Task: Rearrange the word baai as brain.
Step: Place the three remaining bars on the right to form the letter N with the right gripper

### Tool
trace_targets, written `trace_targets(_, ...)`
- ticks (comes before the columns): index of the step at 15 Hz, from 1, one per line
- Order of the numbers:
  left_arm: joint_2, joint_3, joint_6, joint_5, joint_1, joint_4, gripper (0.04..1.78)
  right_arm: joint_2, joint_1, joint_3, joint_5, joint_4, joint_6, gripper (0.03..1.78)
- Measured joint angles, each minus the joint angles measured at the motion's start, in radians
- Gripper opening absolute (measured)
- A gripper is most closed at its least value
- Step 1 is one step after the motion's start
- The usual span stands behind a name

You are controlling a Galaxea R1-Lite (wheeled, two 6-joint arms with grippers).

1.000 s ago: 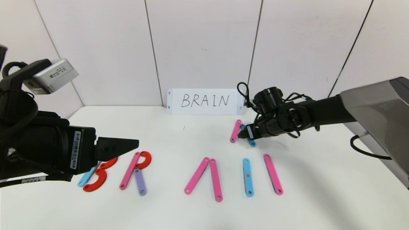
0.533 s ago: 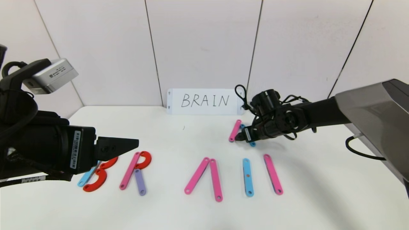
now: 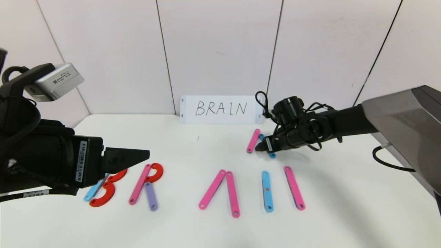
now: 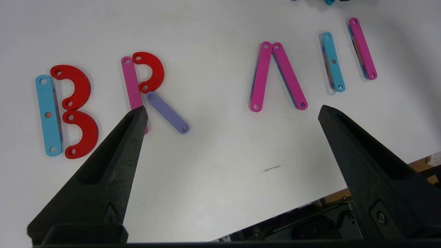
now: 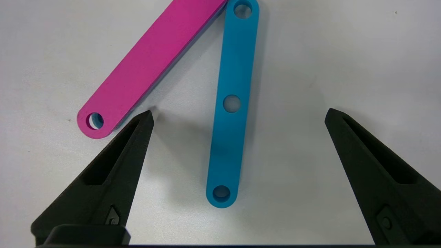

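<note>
Head view. The word on the white tabletop reads B, R, A without its crossbar, I, then a single pink flat plastic bar where N should stand. The row lies nearer the robot than the right gripper. That gripper is low over two spare pieces at the far side, a pink straight bar with end holes and a blue straight bar mostly hidden beneath it. My guess: these spares are stock for finishing the N. The left gripper hangs above the red C-shaped arcs of the B, apparently idle. A white card with handwritten BRAIN stands against the wall beyond both grippers, likely as the model to copy.

Left wrist view. The left fingers are spread wide with nothing between them. Ahead of their tips lie the B, the R with its purple diagonal bar, the pink inverted V, the blue I bar and the lone pink bar.

Right wrist view. The right fingers stand wide apart and empty. The blue three-hole bar lies flat between them, its near end well inside the tips; the spare pink bar runs off past one fingertip, its far end meeting the blue one's. The straddle suggests the blue bar is the intended pick.
</note>
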Motion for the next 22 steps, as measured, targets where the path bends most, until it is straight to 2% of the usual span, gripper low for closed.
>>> trace_targets(8, 0.0, 0.0, 0.001, 0.0, 0.0, -0.001, 1.73, 0.01, 0.004, -0.003, 0.0, -0.002, 0.001, 1.74)
trace_targets(10, 0.0, 0.0, 0.0, 0.0, 0.0, -0.001, 1.73, 0.011, 0.005, -0.003, 0.0, -0.001, 0.0, 1.65)
trace_targets(13, 0.0, 0.0, 0.0, 0.0, 0.001, -0.001, 1.73, 0.011, 0.006, -0.003, -0.002, -0.001, 0.0, 1.34)
trace_targets(17, -0.001, 0.0, 0.0, 0.0, 0.0, -0.001, 1.73, 0.011, 0.01, 0.001, -0.013, -0.001, 0.0, 0.62)
trace_targets(19, -0.002, 0.0, 0.0, 0.0, 0.0, -0.001, 1.73, 0.01, 0.01, 0.001, -0.014, 0.002, 0.001, 0.36)
trace_targets(20, -0.002, 0.0, 0.001, 0.0, 0.0, -0.001, 1.73, 0.009, 0.01, 0.0, -0.014, 0.003, 0.003, 0.29)
trace_targets(22, -0.002, 0.0, 0.0, 0.0, 0.0, -0.001, 1.73, 0.007, 0.01, 0.0, -0.014, 0.005, 0.004, 0.27)
